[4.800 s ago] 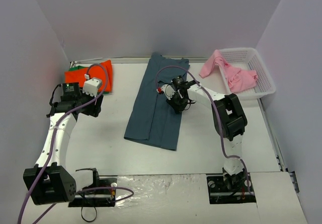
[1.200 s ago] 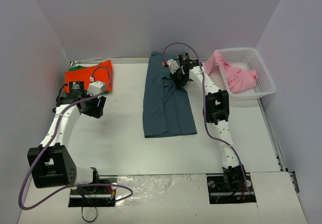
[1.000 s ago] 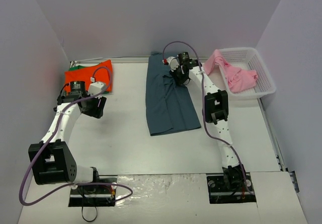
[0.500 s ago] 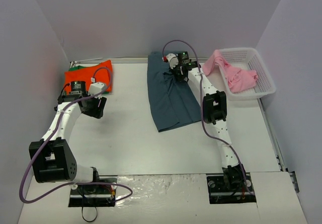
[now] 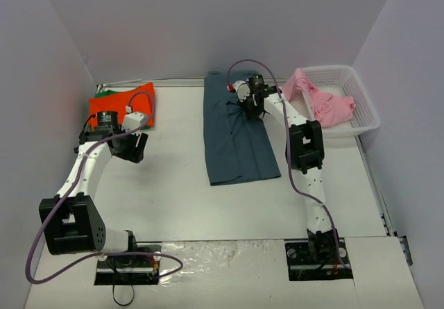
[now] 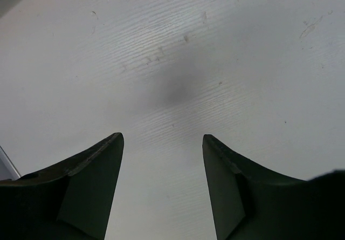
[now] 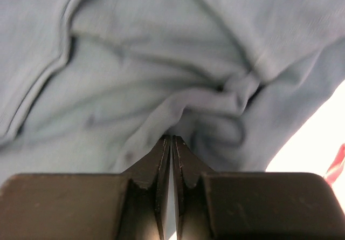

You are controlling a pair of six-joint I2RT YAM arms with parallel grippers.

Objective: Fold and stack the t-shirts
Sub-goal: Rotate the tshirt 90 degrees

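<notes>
The orange shirt [image 5: 123, 104] lies folded on the green shirt [image 5: 103, 94] just beyond the left gripper [image 6: 161, 143], jaws wide; the right gripper [image 7: 171, 140] is pinched shut on the half-folded blue shirt [image 5: 232, 139], and the pink shirt [image 5: 322, 106], off to its right, waits unfolded in the basket [image 5: 366, 111].

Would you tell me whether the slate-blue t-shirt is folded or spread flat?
Folded lengthwise: the slate-blue t-shirt lies as a narrow strip, no sleeves sticking out.

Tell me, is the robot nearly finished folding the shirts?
Not yet. Done: the orange shirt lies folded on the green shirt in the far left corner. In hand: the right gripper is pinching the half-folded blue shirt; the left gripper hangs open over bare table. Left: the pink shirt, crumpled over the basket.
</notes>
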